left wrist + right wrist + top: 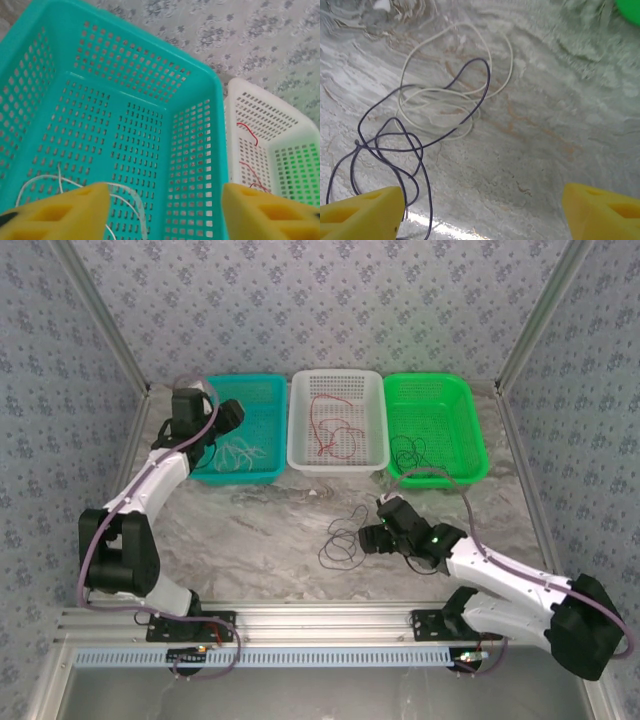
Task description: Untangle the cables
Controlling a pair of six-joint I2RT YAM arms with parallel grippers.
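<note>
both tools stand apart, empty. the left tool (165, 215) hangs over the teal basket (195, 85), where a loose white cable (238, 453) lies. the right tool (482, 215) hovers above the black cable (487, 75) and tangled white cable (435, 91) on the desk (270, 520). risk: one pinch catches both strands, and lifting tightens the knot.

Bright, even, diffuse light; shadows faint and soft. Top view sharp. Small white glare patch on the tabletop (545, 150) beside the right tool (481, 200). Yellow fingers (55, 212) of the left tool (162, 200) soft, out of focus; same on the right. Green basket (630, 10) at the frame corner smeared.
</note>
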